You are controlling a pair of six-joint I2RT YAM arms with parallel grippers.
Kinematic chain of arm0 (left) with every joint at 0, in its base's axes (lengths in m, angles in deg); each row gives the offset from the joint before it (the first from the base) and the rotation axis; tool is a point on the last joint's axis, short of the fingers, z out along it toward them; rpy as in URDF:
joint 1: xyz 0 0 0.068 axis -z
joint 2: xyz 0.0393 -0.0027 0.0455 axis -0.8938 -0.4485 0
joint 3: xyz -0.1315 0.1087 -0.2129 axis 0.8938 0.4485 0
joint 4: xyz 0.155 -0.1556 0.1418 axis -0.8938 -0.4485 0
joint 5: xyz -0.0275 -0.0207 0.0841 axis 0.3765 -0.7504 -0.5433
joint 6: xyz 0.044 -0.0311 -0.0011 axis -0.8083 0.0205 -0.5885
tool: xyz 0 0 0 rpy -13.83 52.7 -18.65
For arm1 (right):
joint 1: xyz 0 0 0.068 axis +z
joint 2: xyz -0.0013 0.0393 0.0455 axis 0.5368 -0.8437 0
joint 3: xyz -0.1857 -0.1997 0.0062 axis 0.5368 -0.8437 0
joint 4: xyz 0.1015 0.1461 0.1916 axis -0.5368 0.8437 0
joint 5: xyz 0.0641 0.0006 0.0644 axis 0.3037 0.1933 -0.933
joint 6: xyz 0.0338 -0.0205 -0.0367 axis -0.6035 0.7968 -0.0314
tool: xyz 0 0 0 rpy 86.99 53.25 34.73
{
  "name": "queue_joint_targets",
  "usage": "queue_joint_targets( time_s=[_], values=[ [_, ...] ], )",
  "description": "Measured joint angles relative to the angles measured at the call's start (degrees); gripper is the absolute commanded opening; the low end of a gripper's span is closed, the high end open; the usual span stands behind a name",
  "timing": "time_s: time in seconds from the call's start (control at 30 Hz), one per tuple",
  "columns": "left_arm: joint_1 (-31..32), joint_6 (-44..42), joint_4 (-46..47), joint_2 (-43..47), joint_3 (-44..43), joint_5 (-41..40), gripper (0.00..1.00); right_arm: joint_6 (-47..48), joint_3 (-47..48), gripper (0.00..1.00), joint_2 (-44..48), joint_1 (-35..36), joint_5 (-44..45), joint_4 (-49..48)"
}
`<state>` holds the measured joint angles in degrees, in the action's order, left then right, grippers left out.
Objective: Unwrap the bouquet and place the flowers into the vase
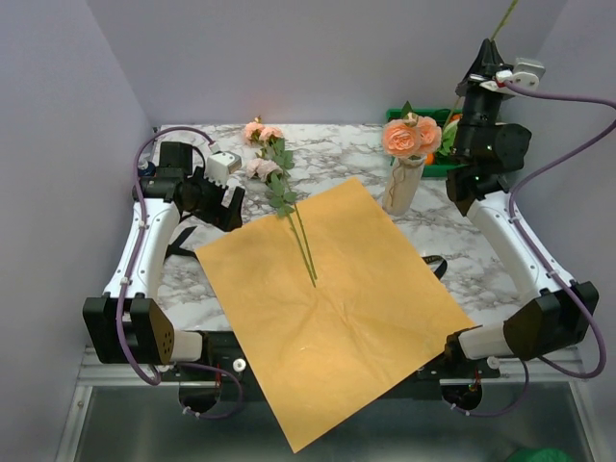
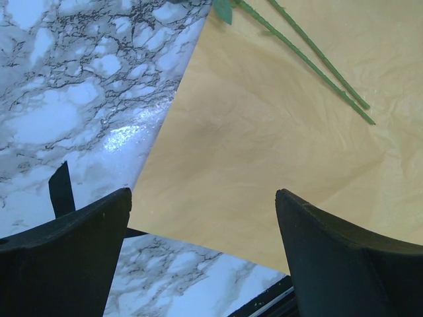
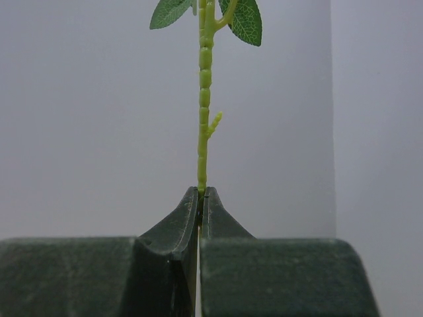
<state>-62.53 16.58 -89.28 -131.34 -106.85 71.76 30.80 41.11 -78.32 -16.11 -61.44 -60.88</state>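
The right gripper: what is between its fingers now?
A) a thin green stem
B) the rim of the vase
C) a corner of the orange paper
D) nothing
A: in the right wrist view the right gripper has its jaws pressed together on a green stem, which rises straight up from them to small leaves.

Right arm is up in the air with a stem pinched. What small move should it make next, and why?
Probably lower the right gripper toward the vase, bringing the stem over its mouth. The gripper is shut on the stem and raised above and behind the vase, which already holds roses. Two more flowers lie on the paper.
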Motion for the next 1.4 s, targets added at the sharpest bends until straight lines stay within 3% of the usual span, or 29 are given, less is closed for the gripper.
queue_joint_targets(
  time_s=[0.43,1.1,1.23,1.33,1.4],
  values=[
    [0.0,-1.1,-0.2,-1.1,-0.2,0.2,0.99,-2.5,-0.8,0.01,-5.0,-0.3,-0.4,-6.3],
    [0.0,-2.3,-1.6,-1.1,-0.7,0.2,0.99,-3.8,-14.0,0.01,-4.3,-0.3,-2.9,-10.3],
    [0.0,-2.2,-1.7,-1.1,-1.0,0.3,0.99,-5.4,-16.7,0.41,-2.1,-0.3,-4.0,-7.5],
    [0.0,-2.2,-1.7,-1.1,-1.0,0.6,0.99,-6.8,-17.0,0.61,0.6,-0.3,-5.3,-3.0],
    [0.0,-2.2,-1.7,-1.1,-1.0,0.7,0.99,-8.2,-17.6,0.64,3.5,-0.3,-5.9,0.2]
  ],
)
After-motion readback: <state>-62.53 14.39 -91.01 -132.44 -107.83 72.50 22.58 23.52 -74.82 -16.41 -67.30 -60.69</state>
